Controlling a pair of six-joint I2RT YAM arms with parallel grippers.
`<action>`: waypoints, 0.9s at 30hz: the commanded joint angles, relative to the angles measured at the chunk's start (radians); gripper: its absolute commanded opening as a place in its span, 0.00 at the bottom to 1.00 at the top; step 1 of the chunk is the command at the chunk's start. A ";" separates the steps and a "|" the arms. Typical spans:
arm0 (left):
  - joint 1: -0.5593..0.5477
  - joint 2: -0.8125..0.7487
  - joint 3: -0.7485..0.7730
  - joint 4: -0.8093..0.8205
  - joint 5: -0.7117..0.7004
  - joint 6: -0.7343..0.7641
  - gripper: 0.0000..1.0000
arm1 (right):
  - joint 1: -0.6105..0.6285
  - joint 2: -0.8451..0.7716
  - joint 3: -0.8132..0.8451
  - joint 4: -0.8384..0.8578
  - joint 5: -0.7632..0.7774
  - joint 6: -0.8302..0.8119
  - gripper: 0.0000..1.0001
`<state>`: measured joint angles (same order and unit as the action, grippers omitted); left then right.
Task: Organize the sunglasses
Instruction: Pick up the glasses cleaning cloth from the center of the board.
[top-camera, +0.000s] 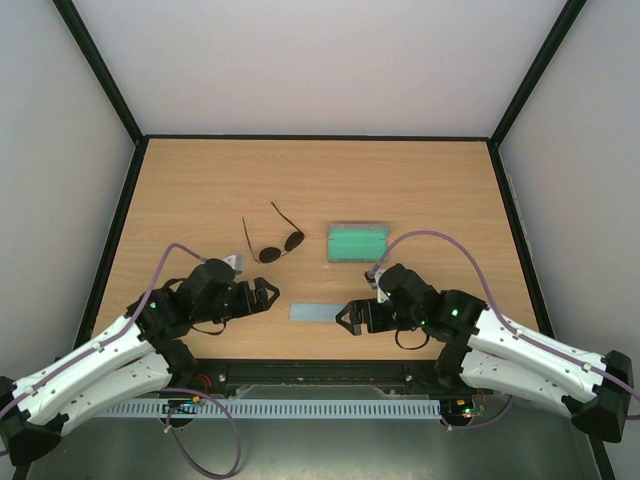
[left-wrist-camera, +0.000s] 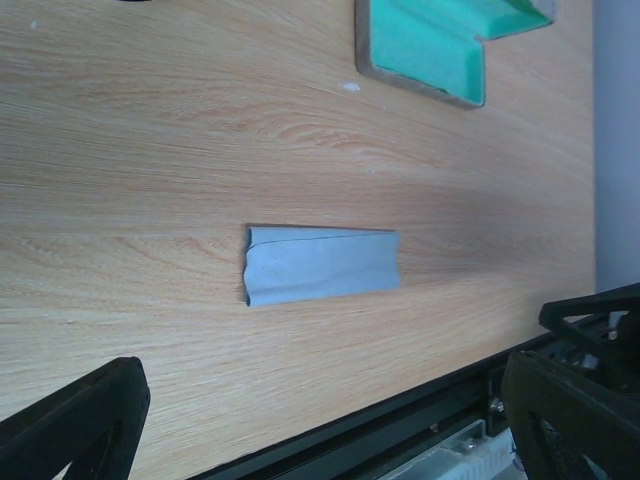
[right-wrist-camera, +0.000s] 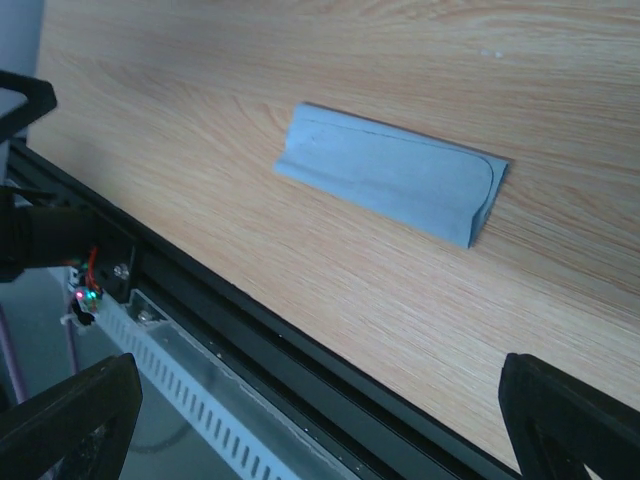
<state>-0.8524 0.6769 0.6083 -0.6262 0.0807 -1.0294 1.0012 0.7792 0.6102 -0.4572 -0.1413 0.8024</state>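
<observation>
- Sunglasses (top-camera: 270, 241) lie loose on the counter (top-camera: 200, 190) in the top view. They sit just left of the case (top-camera: 357, 243) and apart from it, with their thin arms spread toward the far side. The case is open, green lining up, with no glasses in it. A folded cloth (top-camera: 316, 313) lies nearer the arm bases, between the two tools. By my reading nothing of the job is done yet. The sunglasses have to be gripped, probably folded, and laid in the case, and the cloth may belong there too.
- In the same view, both arms reach low over the near part of the counter. Their elbows are bent and their wrists turned inward, so the tools face each other across the cloth. The left tool (top-camera: 268, 294) hangs just on the near side of the sunglasses, not touching them. The right tool (top-camera: 345, 315) sits beside the cloth's right end, on the near side of the case.
- In the left wrist view, the left tool (left-wrist-camera: 320, 400) is spread wide, one finger at each lower corner, with nothing between them. Ahead lie the cloth (left-wrist-camera: 320, 265) and a corner of the case (left-wrist-camera: 420, 45). The sunglasses do not show clearly here.
- In the right wrist view, the right tool (right-wrist-camera: 320, 410) is likewise spread wide and grips nothing. The cloth (right-wrist-camera: 390, 180) lies ahead on bare counter. Neither the sunglasses nor the case appears.
</observation>
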 joint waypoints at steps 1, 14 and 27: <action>-0.004 -0.040 -0.052 0.075 -0.013 -0.084 0.99 | -0.003 -0.065 -0.052 0.076 0.033 0.084 0.99; -0.002 0.196 -0.002 0.171 0.065 -0.051 0.99 | -0.004 -0.099 -0.120 0.090 0.110 0.164 0.98; 0.018 0.299 0.057 0.161 0.102 0.017 0.99 | -0.004 0.106 0.042 -0.046 0.205 0.051 0.99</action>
<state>-0.8452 0.9783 0.6388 -0.4557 0.1551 -1.0462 1.0012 0.8642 0.5762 -0.4107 -0.0086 0.8913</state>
